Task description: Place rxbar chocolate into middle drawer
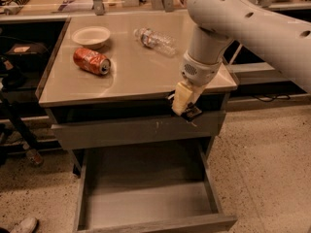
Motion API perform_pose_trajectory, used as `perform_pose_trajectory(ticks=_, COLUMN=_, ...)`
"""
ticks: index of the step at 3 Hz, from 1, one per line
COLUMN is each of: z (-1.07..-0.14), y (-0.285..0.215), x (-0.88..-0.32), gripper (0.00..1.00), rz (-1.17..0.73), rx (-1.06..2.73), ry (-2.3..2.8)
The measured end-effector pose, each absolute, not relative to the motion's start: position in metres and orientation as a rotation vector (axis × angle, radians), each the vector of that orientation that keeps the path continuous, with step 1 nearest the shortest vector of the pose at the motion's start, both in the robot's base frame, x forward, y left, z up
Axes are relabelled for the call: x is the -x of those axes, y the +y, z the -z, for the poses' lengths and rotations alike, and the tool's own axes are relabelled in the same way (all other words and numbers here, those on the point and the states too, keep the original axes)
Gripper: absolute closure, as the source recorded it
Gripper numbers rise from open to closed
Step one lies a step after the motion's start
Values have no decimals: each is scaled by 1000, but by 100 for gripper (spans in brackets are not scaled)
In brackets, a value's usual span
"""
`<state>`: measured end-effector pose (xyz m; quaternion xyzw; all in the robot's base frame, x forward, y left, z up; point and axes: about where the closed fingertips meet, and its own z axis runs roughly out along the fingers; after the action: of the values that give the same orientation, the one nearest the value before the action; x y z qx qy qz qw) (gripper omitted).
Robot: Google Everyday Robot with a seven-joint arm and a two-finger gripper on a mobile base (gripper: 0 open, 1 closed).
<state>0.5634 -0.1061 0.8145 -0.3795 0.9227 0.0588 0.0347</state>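
Observation:
My gripper (184, 107) hangs just past the counter's front edge on the right, in front of the closed upper drawer front (131, 130). It is shut on the rxbar chocolate (189, 112), a small black wrapper that shows beneath the pale fingers (181, 97). The middle drawer (146, 203) is pulled out below, a wide grey tray with a smooth floor and low walls. The bar is held above the drawer's back right part.
On the counter (136, 76) lie a crushed red can (92, 61), a white bowl (91, 35) and a clear plastic bottle (154, 40). My big white arm (252, 28) fills the upper right. A shoe (22, 224) is at the lower left on the speckled floor.

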Motion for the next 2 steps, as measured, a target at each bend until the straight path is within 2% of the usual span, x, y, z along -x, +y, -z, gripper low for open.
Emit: perform_pose_trajectory(ticks=2, z=-771, y=-95, x=-521, gripper=100, rz=-261, rx=1160, ry=2882)
